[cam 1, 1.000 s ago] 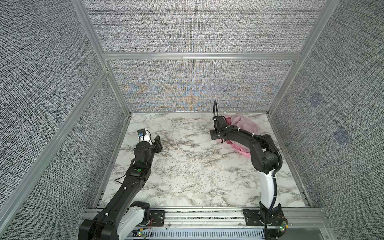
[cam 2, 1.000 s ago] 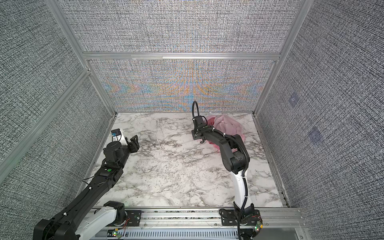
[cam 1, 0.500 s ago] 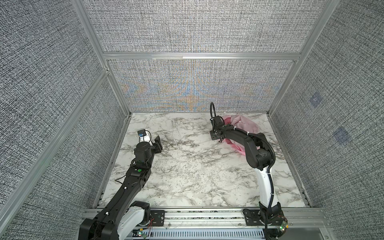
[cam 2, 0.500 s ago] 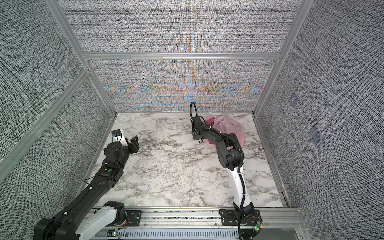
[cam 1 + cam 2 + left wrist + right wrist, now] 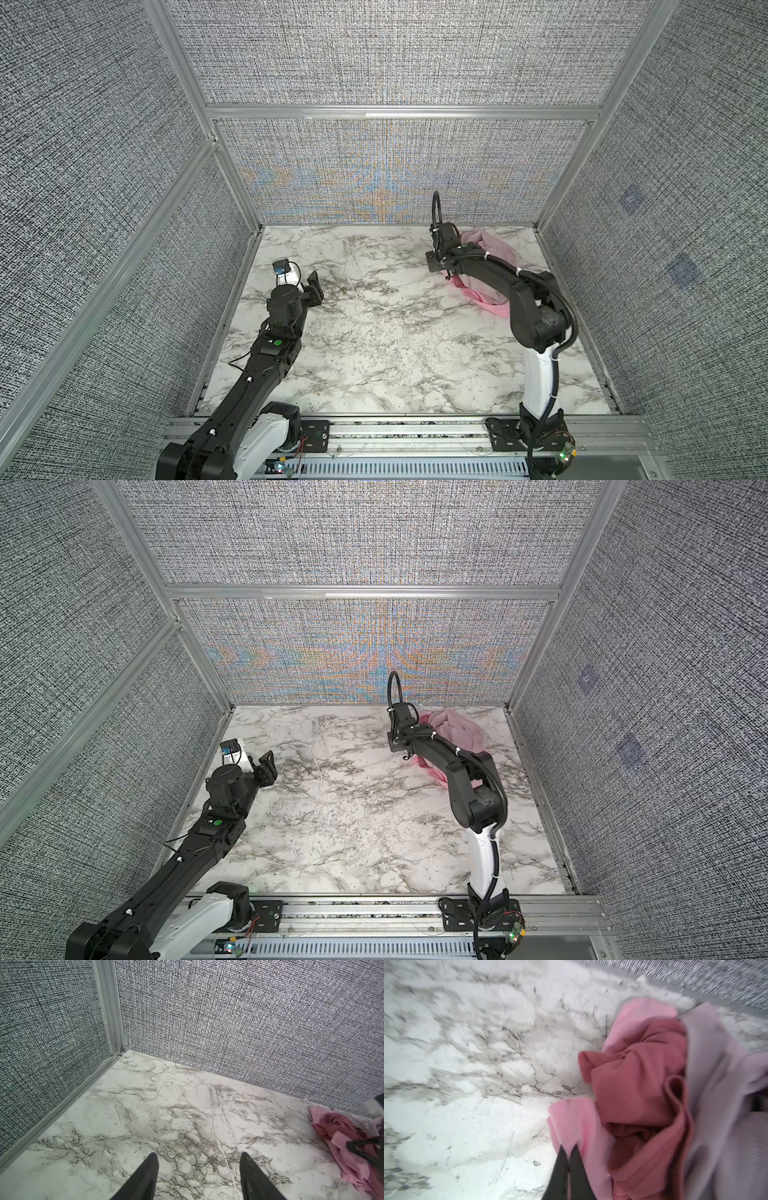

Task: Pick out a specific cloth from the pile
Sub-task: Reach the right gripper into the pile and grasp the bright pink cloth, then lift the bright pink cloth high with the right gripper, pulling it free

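**Right gripper pinching the bright pink cloth at the pile's edge**

On the left in both top views, the left gripper (image 5: pixel 314 286) (image 5: pixel 266 766) is hovering over the marble tabletop (image 5: pixel 395 332) near the left wall (image 5: pixel 216 232), holding nothing. Its wrist view is showing the two dark fingers (image 5: pixel 145 1176) standing well apart, with only bare marble between them.

The middle of the tabletop is lying bare in both top views.

On the right, the right arm is reaching toward the far right corner, where the pile (image 5: pixel 494 249) (image 5: pixel 457 733) is sitting close to the back wall (image 5: pixel 395 174). The arm is covering much of the pile from above, and the gripper's tips are hiding beneath the wrist there.

The right wrist view, though blurred, is showing the right gripper (image 5: pixel 569 1147) with its jaws pressed together on the near edge of the cloth (image 5: pixel 571 1118), a thin sliver of pink showing between the tips.

The cloth is lying at the side of the pile that faces the open table, resting on the marble. In the top views its bright pink is peeking out from under the forearm (image 5: pixel 494 309) (image 5: pixel 432 771).

Against it, the rose-red cloth (image 5: pixel 633 1084) is bunching up in the heart of the pile. The pale dusty-pink cloth (image 5: pixel 716 1064) is draping over the side of the pile farthest from the open table.
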